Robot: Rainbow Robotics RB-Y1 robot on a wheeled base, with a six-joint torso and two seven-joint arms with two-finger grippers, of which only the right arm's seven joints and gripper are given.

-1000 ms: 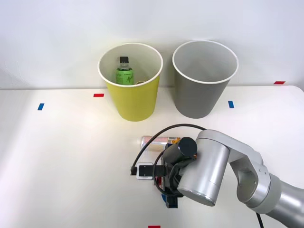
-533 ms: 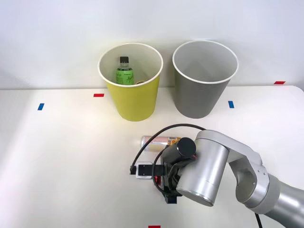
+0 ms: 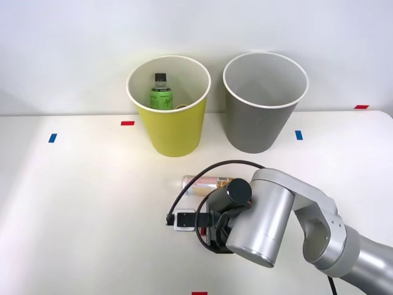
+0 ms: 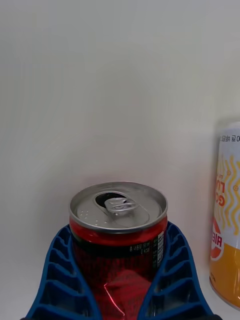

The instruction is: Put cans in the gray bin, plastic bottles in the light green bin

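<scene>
A dented red aluminium can (image 4: 119,235) (its opened top visible) is clamped between the blue ribbed fingers (image 4: 60,280) of the right end effector (image 4: 119,295), near the white counter's (image 3: 92,196) middle.

I read red can (image 4: 119,250) with silver lid between my blue ribbed fingers (image 4: 62,280), white-and-orange wavy-patterned can (image 4: 227,220) beside them, yellow-green bin (image 3: 172,126), gray bin (image 3: 258,123), white-rimmed, beyond.

Plain white wall (image 3: 73,49) behind white table (image 3: 80,203) w/ red & blue tape marks (image 3: 127,123), evenly lit.
</scene>
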